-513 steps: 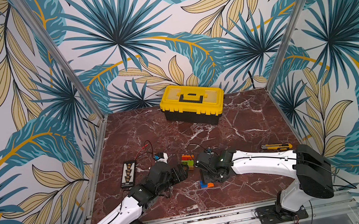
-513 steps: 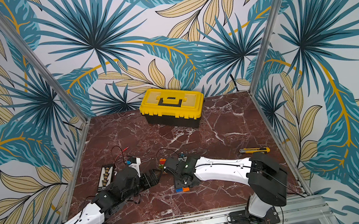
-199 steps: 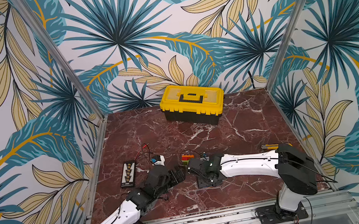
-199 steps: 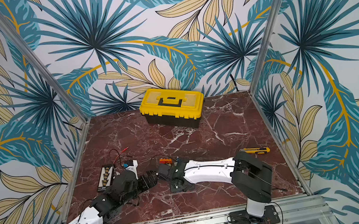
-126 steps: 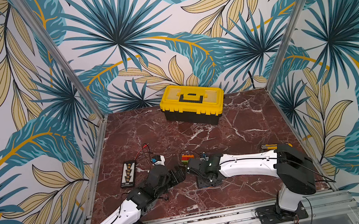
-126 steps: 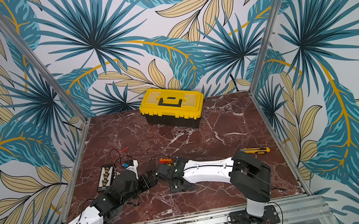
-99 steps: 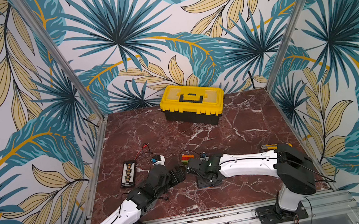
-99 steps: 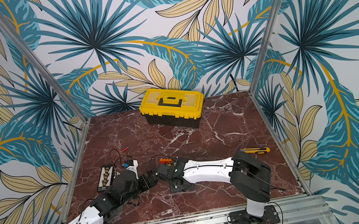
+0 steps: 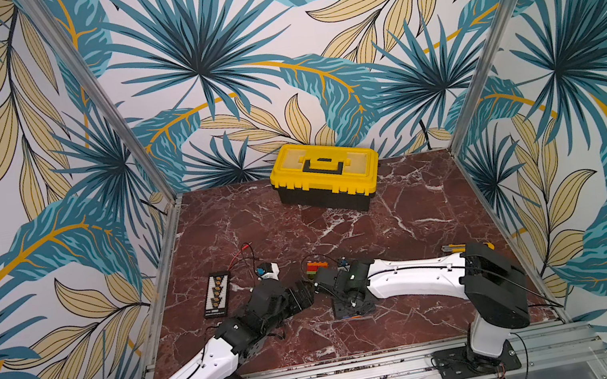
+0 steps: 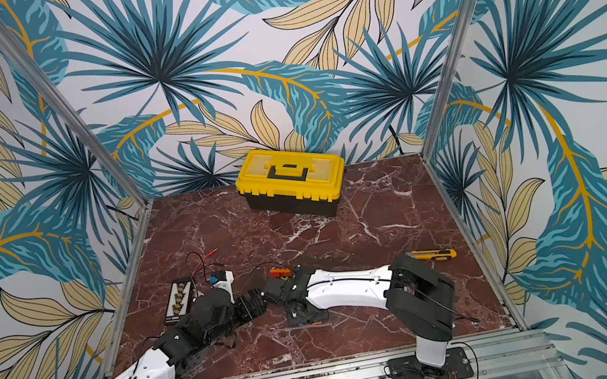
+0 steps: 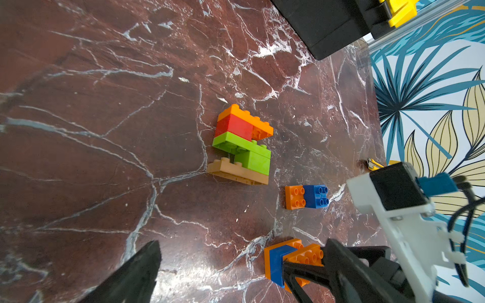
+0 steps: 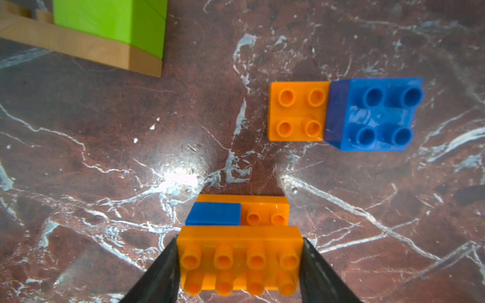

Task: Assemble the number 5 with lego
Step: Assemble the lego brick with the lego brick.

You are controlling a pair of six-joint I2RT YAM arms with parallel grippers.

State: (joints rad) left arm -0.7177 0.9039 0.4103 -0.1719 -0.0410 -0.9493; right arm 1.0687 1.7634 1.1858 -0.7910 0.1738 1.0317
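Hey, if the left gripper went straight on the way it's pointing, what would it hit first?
Most likely the brick stack. The left gripper is open and points at it across the table. Depth is hard to judge, so it might touch the table first.

Tabletop (image 11: 105,131): dark red marble, white veins. Lego stack (image 11: 242,145): orange, red, two lime green, tan base. Loose pair (image 12: 338,112): orange + blue. Orange-blue cluster (image 12: 236,236): mostly orange, one blue. Toolbox (image 9: 324,172): yellow lid, black body. Utility knife (image 10: 431,256): yellow/black. Walls (image 9: 266,36): teal/tan palm-leaf print.
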